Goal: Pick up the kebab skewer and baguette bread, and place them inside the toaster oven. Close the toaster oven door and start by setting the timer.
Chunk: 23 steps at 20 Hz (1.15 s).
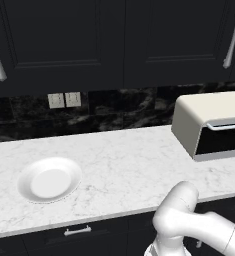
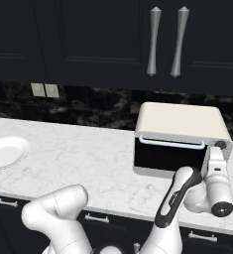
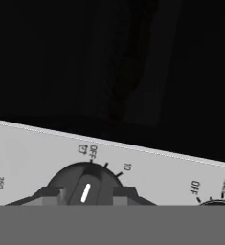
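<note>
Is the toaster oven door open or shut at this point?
Shut: the toaster oven door stands upright, flush against the toaster oven, handle at top.

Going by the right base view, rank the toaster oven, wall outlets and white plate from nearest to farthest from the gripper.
1. Toaster oven: right beside the gripper, at its front right corner.
2. Wall outlets: on the backsplash, far left.
3. White plate: on the counter at the left edge, farthest.
</note>
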Tool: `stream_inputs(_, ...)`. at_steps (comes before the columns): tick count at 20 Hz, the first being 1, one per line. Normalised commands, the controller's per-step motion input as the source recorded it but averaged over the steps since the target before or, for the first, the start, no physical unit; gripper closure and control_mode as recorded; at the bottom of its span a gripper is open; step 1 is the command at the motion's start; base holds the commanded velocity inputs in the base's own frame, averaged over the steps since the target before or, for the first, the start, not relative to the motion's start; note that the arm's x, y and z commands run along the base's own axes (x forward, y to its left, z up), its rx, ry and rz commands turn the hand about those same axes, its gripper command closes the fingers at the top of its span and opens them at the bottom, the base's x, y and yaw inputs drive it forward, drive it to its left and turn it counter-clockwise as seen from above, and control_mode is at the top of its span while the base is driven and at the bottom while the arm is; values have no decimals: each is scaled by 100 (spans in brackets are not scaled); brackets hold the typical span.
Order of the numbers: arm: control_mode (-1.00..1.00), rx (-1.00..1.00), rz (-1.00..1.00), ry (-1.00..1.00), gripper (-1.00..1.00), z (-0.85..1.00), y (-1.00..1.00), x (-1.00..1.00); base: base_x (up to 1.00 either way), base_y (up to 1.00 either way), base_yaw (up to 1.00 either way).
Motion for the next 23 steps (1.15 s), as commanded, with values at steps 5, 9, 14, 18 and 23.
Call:
stream_inputs(5,-100,34,-8,0,100,11,22,0,0,0,0)
stream_inputs(9,-100,37,-15,0,100,6,31,0,0,0,0)
stream_inputs(14,-100,39,-19,0,100,17,22,0,0,0,0)
stream_inputs(18,-100,41,-22,0,100,17,5,0,0,0,0)
stream_inputs(23,-100,43,-23,0,100,16,0,0,0,0,0)
